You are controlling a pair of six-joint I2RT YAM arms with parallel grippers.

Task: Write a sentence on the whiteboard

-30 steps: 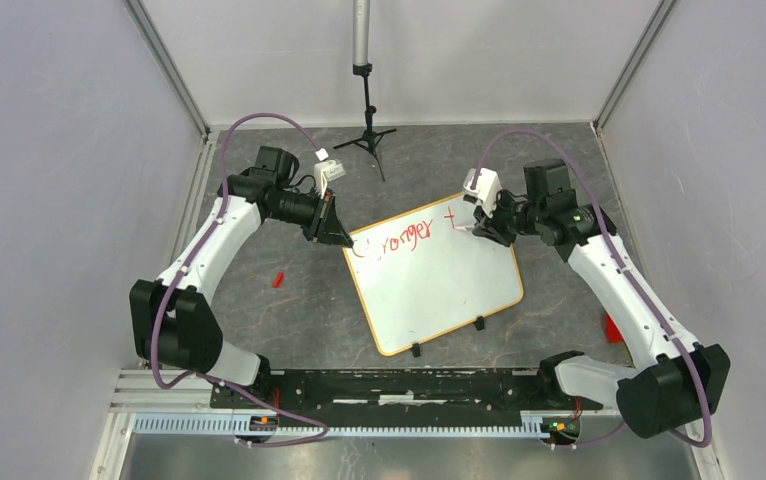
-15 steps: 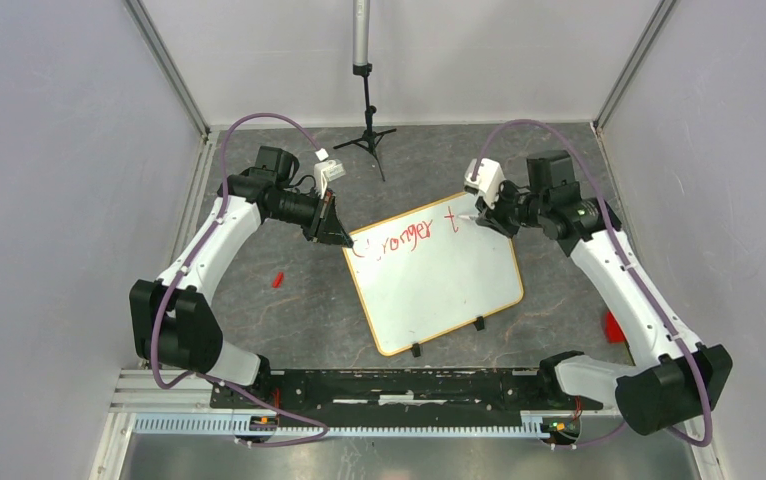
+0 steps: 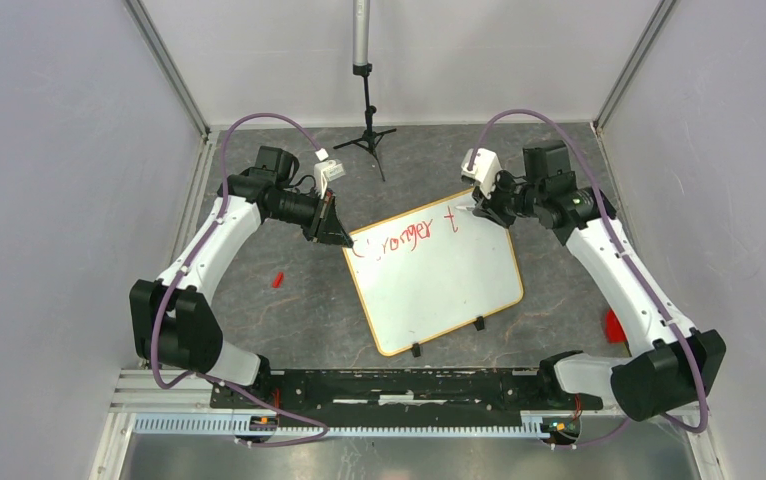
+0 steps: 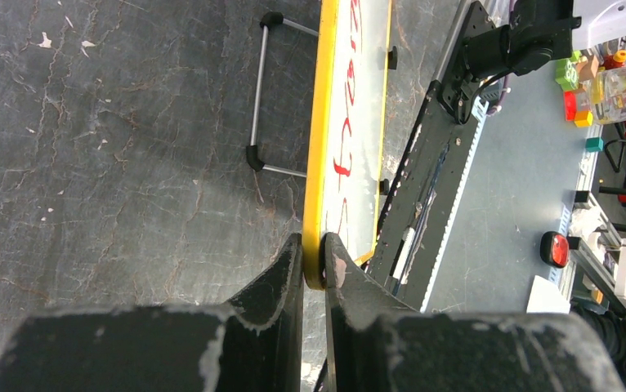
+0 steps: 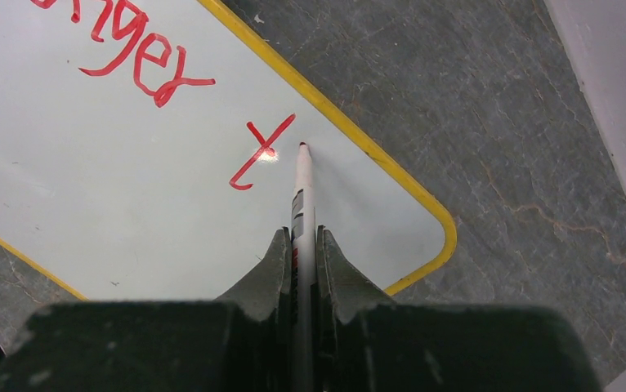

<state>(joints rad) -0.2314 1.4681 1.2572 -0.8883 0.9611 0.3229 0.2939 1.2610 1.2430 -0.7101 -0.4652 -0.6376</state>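
The whiteboard [image 3: 439, 280] lies tilted on the dark table, with an orange-yellow frame and two black clip feet at its near edge. The sentence [image 3: 404, 238] in red reads "Stronger t" along the far edge; it also shows in the right wrist view [image 5: 142, 57]. My left gripper [image 3: 342, 240] is shut on the board's far left corner, its jaws pinching the yellow frame [image 4: 316, 204]. My right gripper [image 3: 479, 210] is shut on a white marker [image 5: 302, 196], whose red tip rests just right of the "t" [image 5: 261, 153] near the far right corner.
A black tripod stand [image 3: 367, 130] rises at the back centre. A small red cap [image 3: 278, 279] lies on the table left of the board, and a red object [image 3: 614, 327] sits at the right. Walls close in on both sides.
My right gripper moved the marker up and right from the foot of the "t" to just past its crossbar. The left arm and the board stayed still.
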